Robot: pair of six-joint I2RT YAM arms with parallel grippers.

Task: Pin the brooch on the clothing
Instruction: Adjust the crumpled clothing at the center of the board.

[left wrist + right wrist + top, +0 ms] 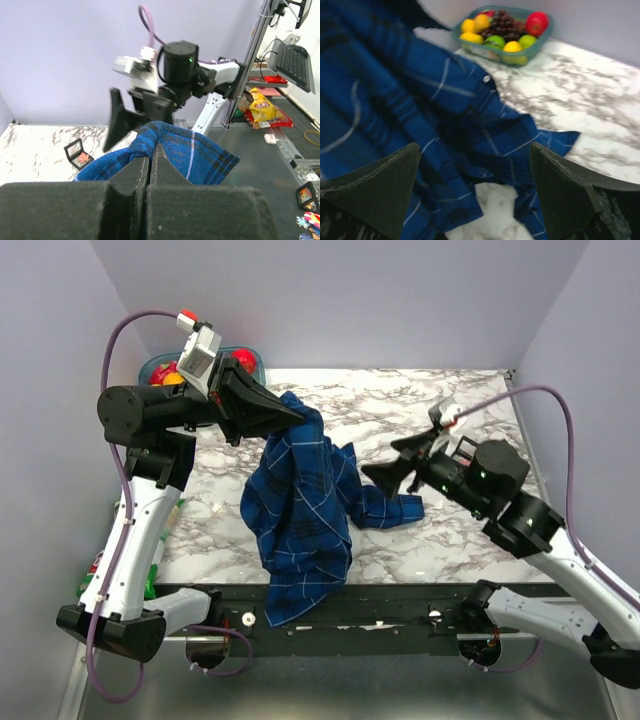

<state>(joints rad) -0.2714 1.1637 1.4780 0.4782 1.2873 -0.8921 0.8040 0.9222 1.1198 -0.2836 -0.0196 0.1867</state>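
Padded left end effector [150, 172] pinches crumpled plaid shirt [300, 510]; right end effector [474, 150] gapes.

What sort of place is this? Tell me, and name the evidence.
Probably a robot lab test cell: a marble-patterned table boxed in by plain lavender walls, with a keyboard and snack bags on work surfaces outside it.

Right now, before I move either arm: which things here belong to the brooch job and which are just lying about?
Job: plaid shirt, pinched in the shut left gripper; open right gripper; salmon brooch, in its black case.
Lying about: fruit tub; snack bag and keyboard off the table.
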